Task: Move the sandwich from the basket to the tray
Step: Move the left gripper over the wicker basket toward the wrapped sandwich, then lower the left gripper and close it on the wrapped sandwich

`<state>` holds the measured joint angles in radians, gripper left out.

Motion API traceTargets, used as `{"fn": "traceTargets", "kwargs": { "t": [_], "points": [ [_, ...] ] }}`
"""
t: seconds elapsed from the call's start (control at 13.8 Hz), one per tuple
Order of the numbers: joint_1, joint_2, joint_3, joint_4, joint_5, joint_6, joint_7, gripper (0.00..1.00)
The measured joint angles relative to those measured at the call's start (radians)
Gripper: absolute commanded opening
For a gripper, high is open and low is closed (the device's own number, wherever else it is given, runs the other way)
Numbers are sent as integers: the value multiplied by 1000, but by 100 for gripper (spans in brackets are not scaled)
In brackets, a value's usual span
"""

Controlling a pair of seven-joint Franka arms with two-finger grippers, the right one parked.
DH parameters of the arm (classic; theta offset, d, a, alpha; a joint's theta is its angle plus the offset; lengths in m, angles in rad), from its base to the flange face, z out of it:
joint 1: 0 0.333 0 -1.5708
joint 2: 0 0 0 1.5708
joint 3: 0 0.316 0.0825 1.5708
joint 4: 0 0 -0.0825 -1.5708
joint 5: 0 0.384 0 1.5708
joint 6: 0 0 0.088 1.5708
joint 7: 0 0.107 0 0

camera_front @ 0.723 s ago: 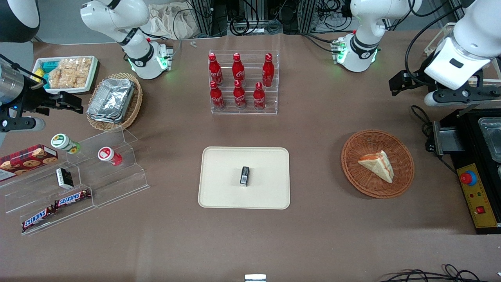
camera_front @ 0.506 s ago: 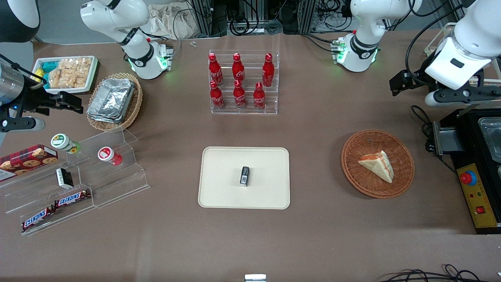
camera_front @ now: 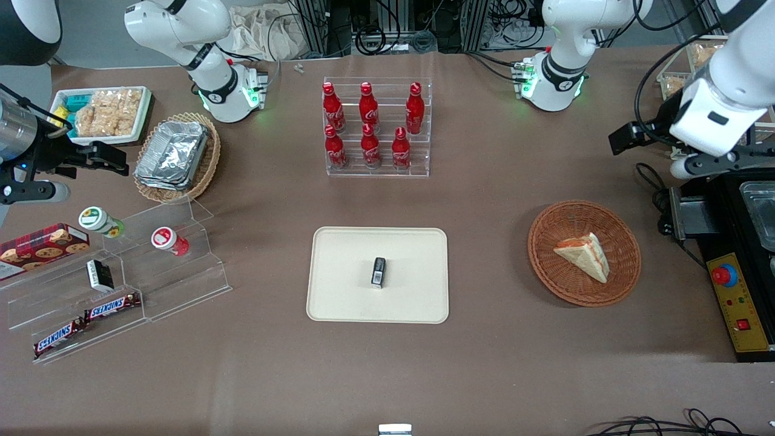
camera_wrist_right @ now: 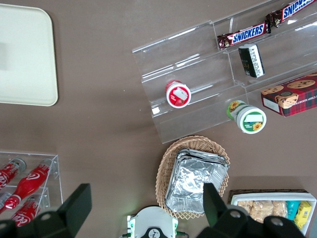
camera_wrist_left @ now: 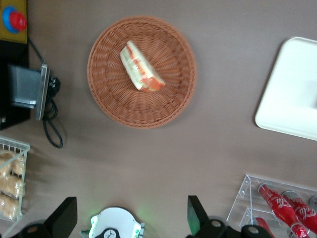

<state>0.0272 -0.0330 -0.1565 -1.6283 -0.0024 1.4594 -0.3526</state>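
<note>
While the gripper (camera_front: 696,151) is hanging high toward the working arm's end of the table, the front view is showing the sandwich (camera_front: 583,255) lying in the basket (camera_front: 583,253), nearer the camera than the claw and well apart from it. The tray (camera_front: 378,274) is sitting farther toward the parked arm's end, carrying a small dark object (camera_front: 378,271). Seen from the left wrist, the fingers (camera_wrist_left: 64,215) are standing spread wide with nothing between them, the sandwich (camera_wrist_left: 141,68) and basket (camera_wrist_left: 142,72) sitting well below.
</note>
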Motion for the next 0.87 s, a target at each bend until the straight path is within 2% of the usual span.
{"fn": "traceTargets", "kwargs": {
  "t": [0.36, 0.65, 0.87],
  "points": [
    [110, 22, 3, -226, -1, 244, -70, 100],
    [114, 59, -3, -423, -1, 521, -231, 100],
    [113, 130, -4, -473, 0, 674, -339, 100]
  ]
}}
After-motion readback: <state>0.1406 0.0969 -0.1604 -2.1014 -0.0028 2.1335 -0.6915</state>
